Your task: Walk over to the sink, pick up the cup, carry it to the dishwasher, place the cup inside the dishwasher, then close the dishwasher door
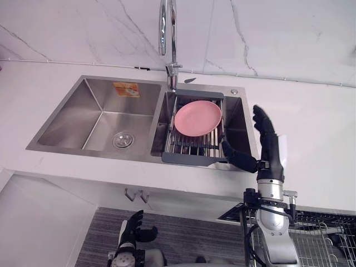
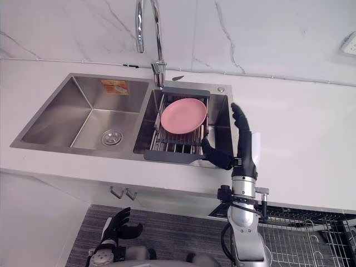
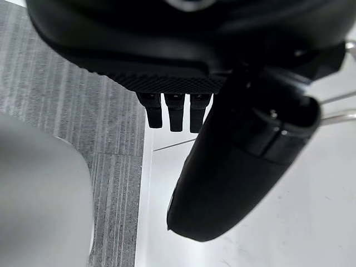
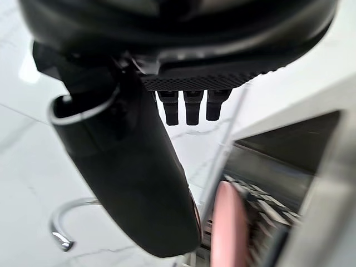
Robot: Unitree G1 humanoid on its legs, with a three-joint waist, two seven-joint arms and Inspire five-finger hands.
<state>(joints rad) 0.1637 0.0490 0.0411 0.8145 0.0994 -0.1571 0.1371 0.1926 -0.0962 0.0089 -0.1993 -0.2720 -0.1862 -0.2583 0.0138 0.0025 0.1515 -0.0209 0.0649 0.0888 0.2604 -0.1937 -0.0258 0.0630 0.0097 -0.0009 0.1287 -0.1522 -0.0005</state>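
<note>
Faucet (image 1: 173, 39) top cut by upper edge, pink plate (image 4: 228, 228) blurred, sink (image 1: 67, 119) corner hidden behind right robot hand (image 1: 270, 150)

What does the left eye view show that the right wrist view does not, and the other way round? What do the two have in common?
Left eye view, not the right wrist view: the sink's left basin with its drain, the left hand low over the floor, open, and a wire basket at lower right. Right wrist view, not the left eye view: the right hand from close, thumb apart from the row of fingers. Both: the pink plate on the drain rack over the right basin, the faucet, the marble wall.
</note>
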